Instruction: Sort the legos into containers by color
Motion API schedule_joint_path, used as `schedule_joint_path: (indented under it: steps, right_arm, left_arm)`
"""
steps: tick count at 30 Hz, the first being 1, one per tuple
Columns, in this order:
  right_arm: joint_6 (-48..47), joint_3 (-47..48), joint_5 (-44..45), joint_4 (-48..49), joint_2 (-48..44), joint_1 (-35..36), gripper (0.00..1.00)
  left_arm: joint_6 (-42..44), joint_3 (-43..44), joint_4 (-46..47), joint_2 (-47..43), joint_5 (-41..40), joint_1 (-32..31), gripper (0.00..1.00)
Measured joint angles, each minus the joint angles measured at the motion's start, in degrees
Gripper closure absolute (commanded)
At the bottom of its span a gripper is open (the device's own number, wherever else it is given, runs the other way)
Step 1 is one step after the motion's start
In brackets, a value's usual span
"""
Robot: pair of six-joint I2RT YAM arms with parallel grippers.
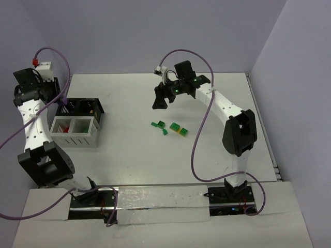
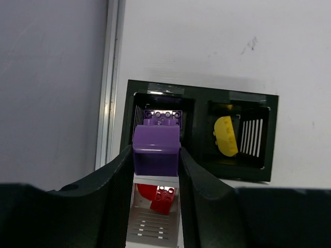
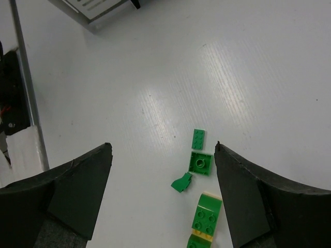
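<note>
When you look from above, the left tool hangs over the black box at the left side of the table. A white box sits just beside the black box, on the near side, and red legos lie in it. The right tool is up over the middle of the table. Green legos lie on the table near it, with a green and yellow stack just beside them.

From the left wrist, the left tool is squeezed onto a purple lego, one finger on each side. It is above the left part of the black box, where a purple brick lies. A yellow half-round lego lies in the right part. Red legos show in the white box below.

From the right wrist, the right tool is spread wide with nothing in it. Green legos lie on the table under it, and the green and yellow stack lies at the bottom edge.
</note>
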Motion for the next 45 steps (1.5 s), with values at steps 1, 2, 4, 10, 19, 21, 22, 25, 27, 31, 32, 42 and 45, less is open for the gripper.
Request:
schedule_joint_path:
  steps: [1,2,4,10,19,21,22,25,27,31,32,42,45]
  right_arm:
    - [0.0,0.0,0.6,0.0,0.0,0.0,0.13]
    - [0.0,0.0,1.1,0.0,0.0,0.0,0.13]
    - [0.2,0.0,1.8,0.0,0.0,0.0,0.13]
    - [0.6,0.0,3.4,0.0,0.0,0.0,0.13]
    - [0.5,-0.2,7.9,-0.2,0.0,-0.2,0.13]
    - [0.4,-0.6,8.6,-0.2,0.0,-0.3,0.13]
    - [0.4,-0.7,9.0,-0.3,0.0,-0.4,0.13]
    - [0.1,-1.0,10.3,-0.8,0.0,-0.7,0.14]
    - [-0.3,-1.0,11.2,-1.0,0.0,-0.9,0.14]
    - [-1.2,-2.4,13.7,-1.4,-0.1,-1.2,0.15]
    - [-1.5,-3.2,14.5,-1.5,-0.2,-1.2,0.15]
    - [-5.9,-15.0,25.1,-4.9,-5.0,-1.6,0.21]
    - [-7.1,-17.0,28.1,-5.4,-6.2,-1.6,0.22]
  left_arm:
    - [0.0,0.0,0.0,0.6,-1.0,0.0,1.00]
    - [0.0,-0.1,0.1,1.0,-1.7,0.0,1.00]
    - [0.0,-0.6,0.6,1.4,-3.1,0.0,1.00]
    - [0.0,-1.4,2.6,3.3,-4.5,0.0,0.98]
    - [-0.2,-1.4,4.8,8.4,-3.3,0.0,0.86]
    - [-0.2,-1.4,5.1,9.0,-3.0,0.0,0.74]
    - [-0.2,-1.4,5.2,9.3,-3.0,0.0,0.69]
    - [-0.2,-1.4,5.2,9.8,-2.9,0.0,0.60]
    - [-0.2,-1.4,5.2,9.9,-2.8,0.0,0.55]
    - [-0.1,-1.4,5.2,9.9,-2.5,0.0,0.44]
    - [-0.1,-1.4,5.2,9.9,-2.4,0.0,0.43]
    - [0.1,-3.3,5.8,8.0,-1.2,-0.3,0.41]
    - [0.1,-3.3,6.0,6.8,-0.9,-1.0,0.40]
